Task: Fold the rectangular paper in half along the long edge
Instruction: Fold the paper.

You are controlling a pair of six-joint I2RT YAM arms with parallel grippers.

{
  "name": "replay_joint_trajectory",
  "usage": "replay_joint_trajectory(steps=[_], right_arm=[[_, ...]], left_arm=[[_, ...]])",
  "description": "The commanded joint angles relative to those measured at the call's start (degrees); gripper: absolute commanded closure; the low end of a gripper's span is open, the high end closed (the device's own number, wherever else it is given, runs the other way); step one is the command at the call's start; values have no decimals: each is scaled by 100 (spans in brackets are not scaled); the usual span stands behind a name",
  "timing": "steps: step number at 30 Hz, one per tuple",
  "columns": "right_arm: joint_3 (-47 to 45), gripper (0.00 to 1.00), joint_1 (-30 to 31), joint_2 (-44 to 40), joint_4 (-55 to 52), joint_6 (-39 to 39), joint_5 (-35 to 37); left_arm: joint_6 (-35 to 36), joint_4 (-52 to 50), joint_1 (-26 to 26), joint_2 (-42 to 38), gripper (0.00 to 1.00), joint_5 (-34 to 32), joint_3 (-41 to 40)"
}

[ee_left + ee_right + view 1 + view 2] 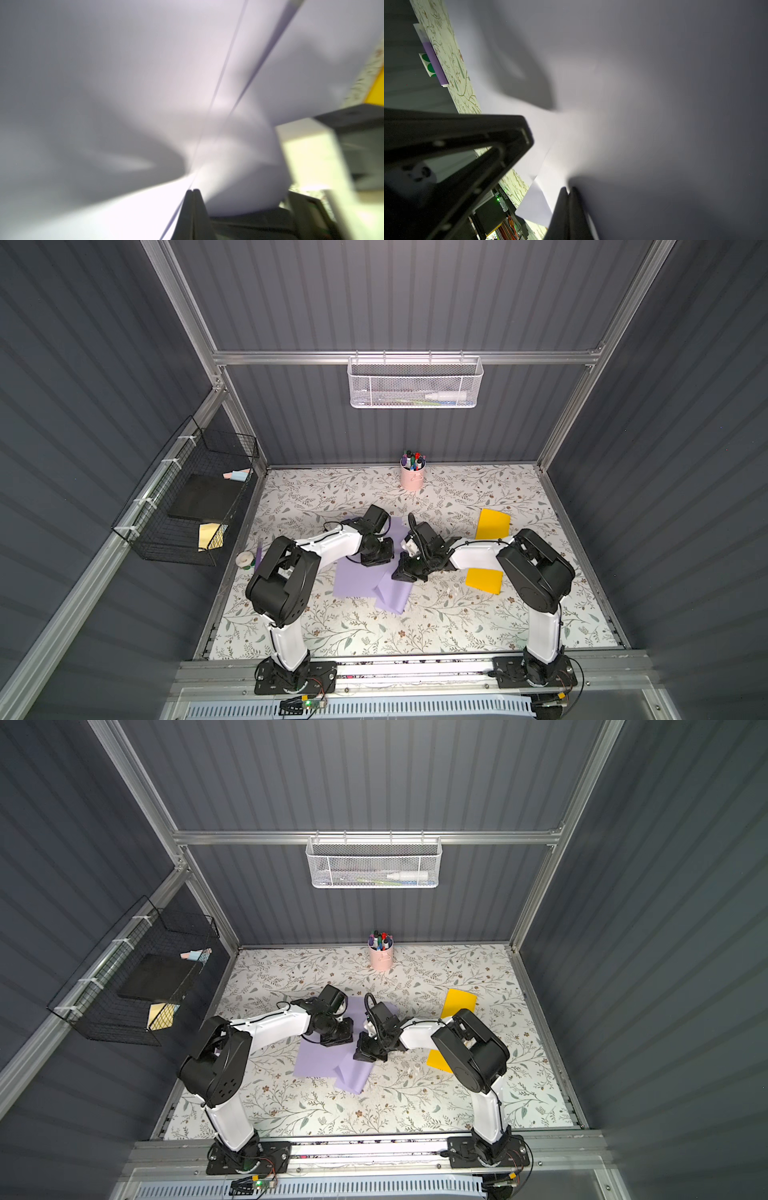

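Note:
The rectangular paper point(353, 576) point(316, 1056) is lavender and lies mid-table on the floral mat, with a bent flap point(392, 595) at its near right corner. My left gripper point(376, 561) point(336, 1039) is shut, tips down on the sheet's far part. In the left wrist view the left gripper point(193, 189) meets a thin edge line, and the paper point(124, 83) bulges up beside it. My right gripper point(405, 572) point(365, 1054) is shut at the sheet's right side. The right gripper point(568, 190) sits where the paper point(633, 83) lifts. Whether either pinches a layer does not show.
One yellow sheet lies right of the paper, partly under the right arm. A pink cup of markers point(412, 477) stands at the back. A tape roll point(245, 559) sits at the left edge. A black wire basket point(191, 497) hangs on the left wall.

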Motion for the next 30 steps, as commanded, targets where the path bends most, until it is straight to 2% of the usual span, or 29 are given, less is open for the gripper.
replay_joint_trajectory(steps=[1,4,7,18,24,27,30], right_arm=[[-224,97,18,243,-473,9,196],[-233,97,14,245,-463,13,187],[-229,97,7,231,-467,2,196],[-281,97,-25,99,-476,-20,224],[-257,97,-34,9,-549,-80,205],[-157,93,-52,-220,-807,-185,187],[-87,82,-167,-895,-1214,-342,279]], left_arm=[[132,140,6,-385,93,321,-13],[318,250,6,-349,92,803,-90],[282,267,2,-200,93,956,-181],[200,434,1,144,94,957,-650],[173,361,-7,331,95,638,-706],[170,312,-10,355,96,644,-789],[166,296,-12,313,95,642,-897]])
